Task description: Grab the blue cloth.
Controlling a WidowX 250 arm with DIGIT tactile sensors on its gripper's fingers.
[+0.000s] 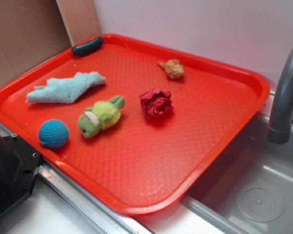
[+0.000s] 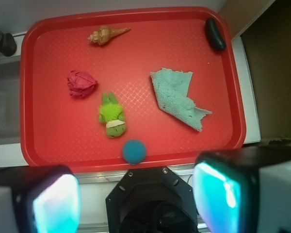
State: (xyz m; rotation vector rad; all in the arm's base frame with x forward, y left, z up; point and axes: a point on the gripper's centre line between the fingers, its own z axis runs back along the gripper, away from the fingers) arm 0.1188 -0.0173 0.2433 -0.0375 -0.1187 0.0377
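1. My fingers (image 2: 136, 204) hung wide apart and empty, high above the tray's (image 2: 34, 155) near edge.
2. The blue cloth (image 2: 177, 97) lay flat and untouched on the tray, well clear of my fingers.
3. Just beside it sat the green toy (image 2: 112, 116), with the blue ball (image 2: 134, 151) near the rim.
4. Farther off lay the red wad (image 2: 81, 83), the shell (image 2: 105, 35) and a dark pod (image 2: 215, 34).

Blue cloth (image 1: 66, 87) showing as fuzzy matt terry at left of the exterior frame, red tray (image 1: 195, 146) looking like glossy plastic with a fine dimpled texture, blue ball (image 1: 53, 133) appearing crocheted, green toy (image 1: 101, 116) looking plush, dark red wad (image 1: 156, 103) reading as crumpled fabric.
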